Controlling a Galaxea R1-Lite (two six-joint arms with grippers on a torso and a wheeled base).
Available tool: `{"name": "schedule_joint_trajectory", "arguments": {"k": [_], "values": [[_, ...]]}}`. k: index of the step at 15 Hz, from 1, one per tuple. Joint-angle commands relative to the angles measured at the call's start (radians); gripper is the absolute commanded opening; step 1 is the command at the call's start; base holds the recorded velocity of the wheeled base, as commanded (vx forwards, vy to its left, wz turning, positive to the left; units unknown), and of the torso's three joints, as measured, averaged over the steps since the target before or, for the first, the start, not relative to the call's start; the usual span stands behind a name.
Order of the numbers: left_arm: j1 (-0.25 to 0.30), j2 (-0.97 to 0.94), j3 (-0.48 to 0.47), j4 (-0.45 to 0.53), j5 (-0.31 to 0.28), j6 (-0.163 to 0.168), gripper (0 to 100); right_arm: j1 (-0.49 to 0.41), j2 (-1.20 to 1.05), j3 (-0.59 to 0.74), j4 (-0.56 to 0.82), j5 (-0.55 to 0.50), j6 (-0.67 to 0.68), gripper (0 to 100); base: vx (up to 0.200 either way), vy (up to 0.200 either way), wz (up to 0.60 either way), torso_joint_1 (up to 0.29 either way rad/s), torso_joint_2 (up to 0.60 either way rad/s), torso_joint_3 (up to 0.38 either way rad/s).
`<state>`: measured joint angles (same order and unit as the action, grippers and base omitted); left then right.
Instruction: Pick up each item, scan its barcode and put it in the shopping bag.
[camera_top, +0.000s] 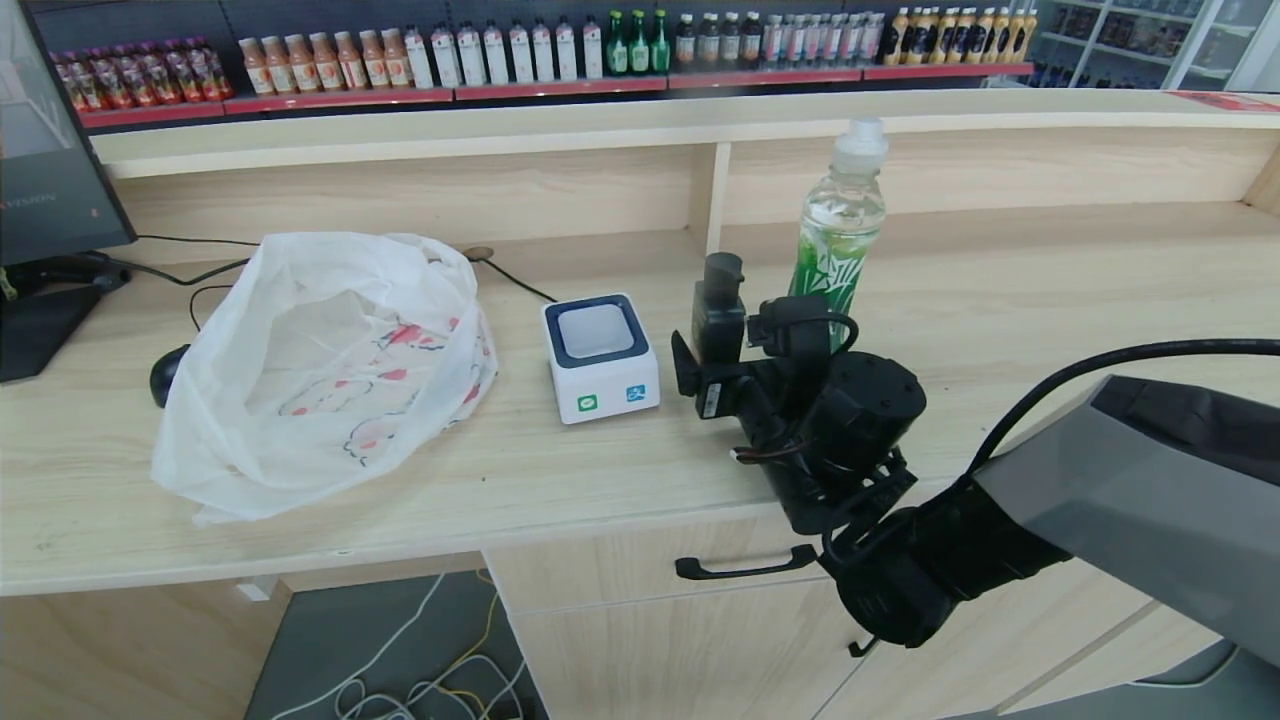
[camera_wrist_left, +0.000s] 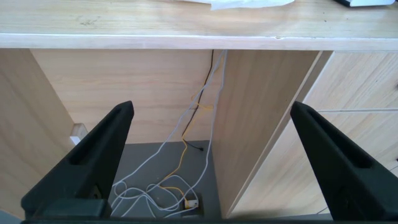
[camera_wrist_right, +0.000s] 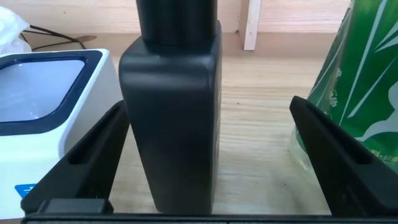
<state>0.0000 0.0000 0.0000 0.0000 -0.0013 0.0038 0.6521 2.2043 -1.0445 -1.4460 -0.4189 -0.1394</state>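
Right end effector (camera_wrist_right: 209, 104): mine stands wide open, straddling the upright black bottle (camera_wrist_right: 171, 137), not clamped.
Left end effector (camera_wrist_left: 211, 109): wide open, empty, below the tabletop (camera_wrist_left: 124, 25) edge.

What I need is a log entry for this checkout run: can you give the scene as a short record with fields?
scanner: white box, middle of the counter
shopping bag: white, open, on the scanner's left
green bottle: upright, white cap, right of the scanner
dark bottle: upright, between scanner and green bottle
right gripper: open, fingers either side of the dark bottle
left gripper: open, below the counter edge, facing cables on the floor
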Motion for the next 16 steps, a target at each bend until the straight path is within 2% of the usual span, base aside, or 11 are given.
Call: {"name": "schedule_joint_trajectory", "arguments": {"k": [1, 16], "values": [[0.000, 0.002, 0.000, 0.000, 0.000, 0.001, 100, -0.006, 0.008, -0.025, 0.013, 0.000, 0.000, 100, 0.000, 0.000, 0.00, 0.000, 0.00, 0.000], [0.000, 0.002, 0.000, 0.000, 0.000, 0.001, 100, -0.016, 0.029, -0.098, 0.095, 0.002, 0.041, 100, 0.000, 0.000, 0.00, 0.000, 0.00, 0.000]]}}
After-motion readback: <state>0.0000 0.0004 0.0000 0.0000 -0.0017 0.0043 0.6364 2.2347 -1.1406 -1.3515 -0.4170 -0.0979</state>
